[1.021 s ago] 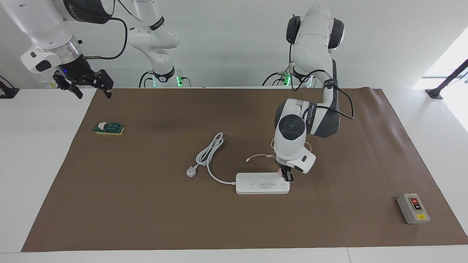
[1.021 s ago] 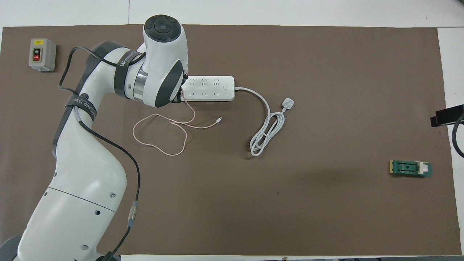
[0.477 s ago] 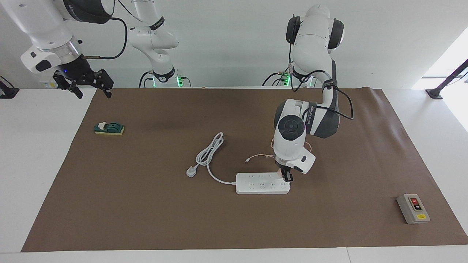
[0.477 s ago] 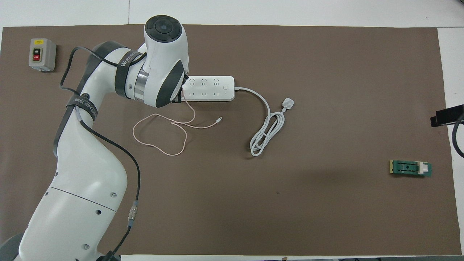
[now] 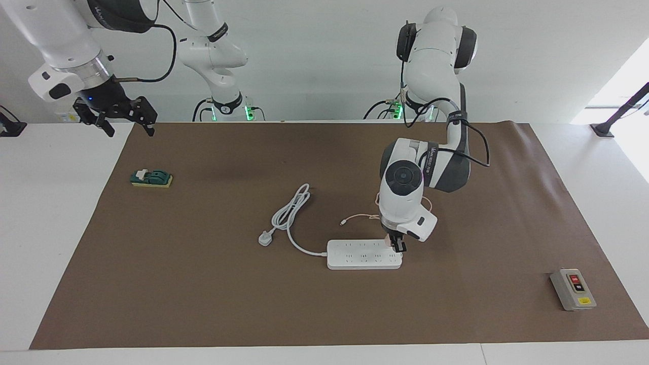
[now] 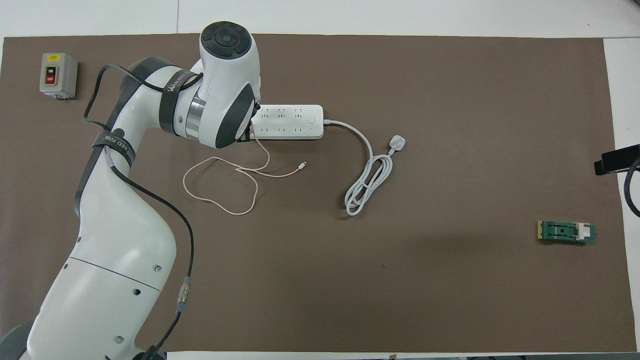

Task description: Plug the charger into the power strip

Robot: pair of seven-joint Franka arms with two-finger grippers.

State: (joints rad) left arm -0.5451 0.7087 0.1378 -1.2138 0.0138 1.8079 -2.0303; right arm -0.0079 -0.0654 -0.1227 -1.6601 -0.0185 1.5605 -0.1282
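Press charger [image 5: 388,241], clamped in left end effector [image 5: 395,245] at lower centre of frame, squarely down into end socket of strip [image 5: 362,254]; right end effector [image 5: 124,117] waits upper left, fingers apart.

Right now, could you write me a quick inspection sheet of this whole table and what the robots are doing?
Surface: brown mat on a white table.
Job's things: power strip flat mid-mat; charger on the strip's end toward the left arm's end, seating unclear.
Clutter: grey switch box at the left arm's end; green block at the right arm's end.
Grippers: left gripper shut on the charger; right gripper open, waiting over the mat's corner.
Cables: charger's pink cable looped nearer the robots than the strip; strip's white cord coiled, its plug lying loose.
Surroundings: white wall.
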